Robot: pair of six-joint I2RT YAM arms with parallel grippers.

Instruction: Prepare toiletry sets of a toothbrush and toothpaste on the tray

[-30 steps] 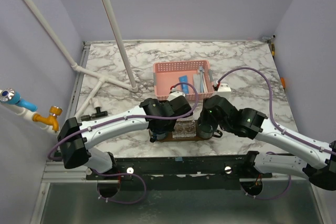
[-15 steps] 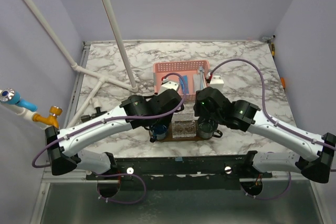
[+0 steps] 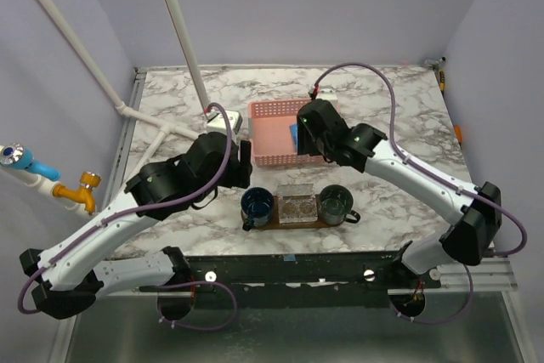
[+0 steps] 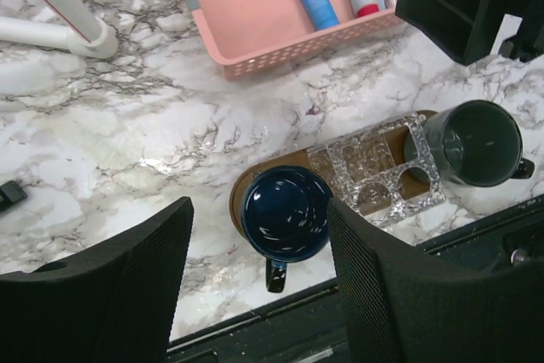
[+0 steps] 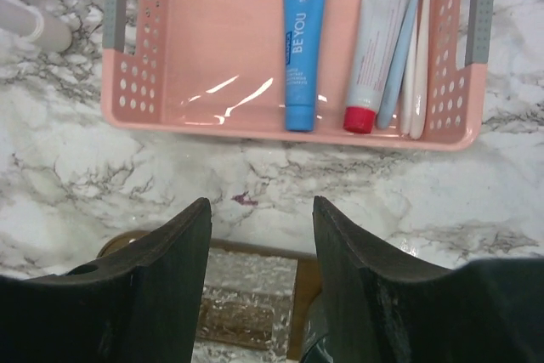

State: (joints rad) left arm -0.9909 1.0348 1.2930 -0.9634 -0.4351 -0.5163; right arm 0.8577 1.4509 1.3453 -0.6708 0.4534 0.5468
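The dark wooden tray [image 3: 274, 224] near the front edge carries a blue cup [image 3: 257, 204], a clear holder [image 3: 297, 207] and a dark green cup [image 3: 335, 202]. In the pink basket [image 5: 212, 48] lie a blue toothpaste tube [image 5: 304, 48], a white tube with a red cap [image 5: 374, 44] and toothbrushes [image 5: 408, 36] along its right wall. My left gripper [image 4: 261, 210] hangs open high above the blue cup [image 4: 285, 212], holding nothing. My right gripper [image 5: 259, 206] is open and empty above the marble between basket and tray [image 5: 308, 291].
White pipes [image 3: 183, 48] slant across the back left, with fittings on the marble [image 3: 157, 180]. Purple cables loop from both wrists. The table's dark front rail [image 4: 476, 235] runs just beyond the tray.
My left gripper has opened and drawn back up and to the left, uncovering the blue cup on the tray. My right arm swung from the tray to over the basket.
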